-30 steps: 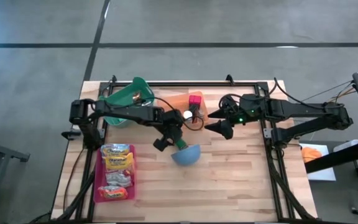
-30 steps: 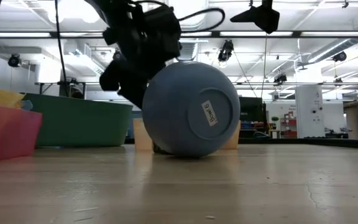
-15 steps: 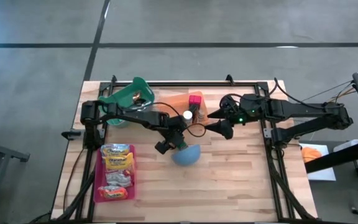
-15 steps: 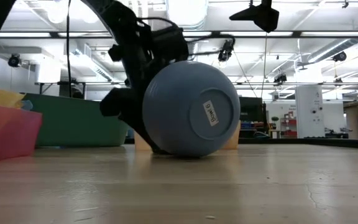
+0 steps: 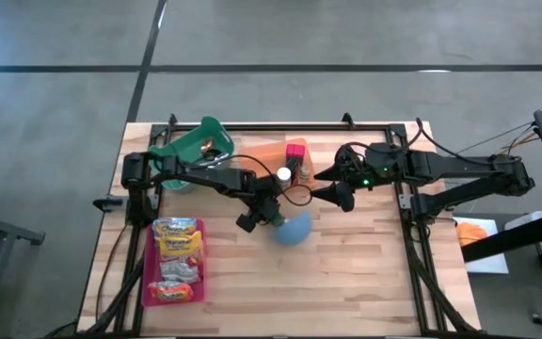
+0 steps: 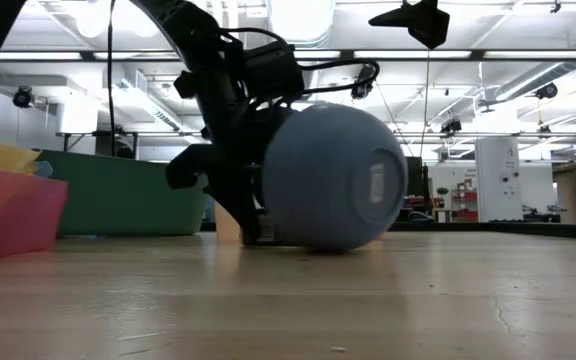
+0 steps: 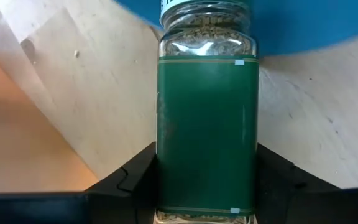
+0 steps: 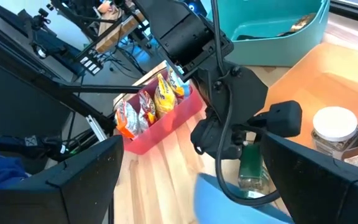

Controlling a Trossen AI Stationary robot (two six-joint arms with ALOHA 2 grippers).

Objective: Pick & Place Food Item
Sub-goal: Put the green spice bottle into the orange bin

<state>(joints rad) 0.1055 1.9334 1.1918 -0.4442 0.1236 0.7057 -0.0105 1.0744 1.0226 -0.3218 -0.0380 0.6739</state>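
Wooden planks make up the surface (image 5: 365, 273) I am working over, with grey concrete floor all around it. My left gripper (image 5: 263, 217) sits near the middle, and through its wrist camera I see a green-labelled spice jar (image 7: 207, 124) lying between the two dark fingers (image 7: 135, 180), which sit against the jar's sides. Just beside the jar lies a blue bowl (image 6: 333, 175), tipped on its side with its base facing the low camera. From my right wrist I see the jar on its side on the planks beneath the left gripper. My right gripper (image 5: 339, 195) hovers near the bowl, fingers spread wide and holding nothing. Behind the jar is an orange tray (image 8: 328, 87) with a white-capped jar (image 8: 335, 129) in it. A red bin (image 5: 175, 262) of snack packets lies toward the left side, and a green bin (image 5: 196, 143) sits at the back.
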